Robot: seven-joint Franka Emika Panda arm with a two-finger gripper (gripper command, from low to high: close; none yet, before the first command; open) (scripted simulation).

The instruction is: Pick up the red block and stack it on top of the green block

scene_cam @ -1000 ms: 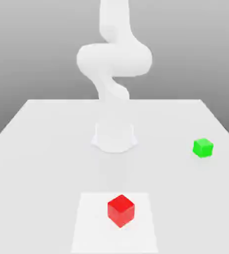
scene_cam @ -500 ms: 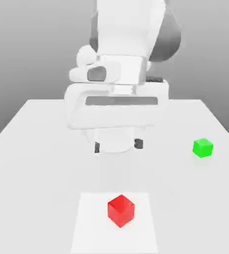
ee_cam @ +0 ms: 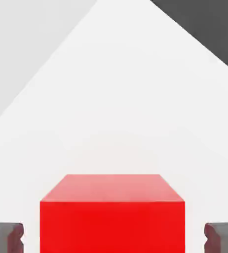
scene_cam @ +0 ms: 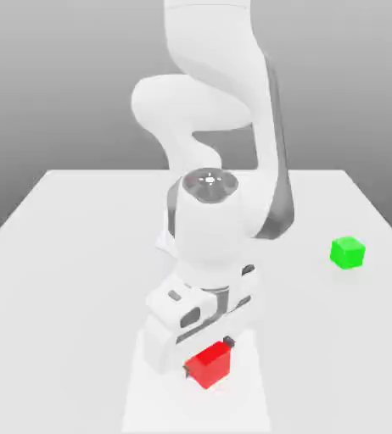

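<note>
On the white table [scene_cam: 72, 254], against grey backdrop, the gripper [scene_cam: 206, 356] stands wide open, fingers flanking the red block [scene_cam: 208, 366].

The small bright red cube [scene_cam: 208, 366] has smooth, matt faces, like plain plastic. The small bright green cube [scene_cam: 347, 253], well apart from it, looks equally matt. The white bench [scene_cam: 72, 254] is smooth and dull. The white arm's [scene_cam: 212, 229] shell looks like smooth, faintly satin plastic.

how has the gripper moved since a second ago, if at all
Yes. In the exterior view the gripper has come down from above the table to the red block, which sits where it was; the green block is unmoved.
</note>
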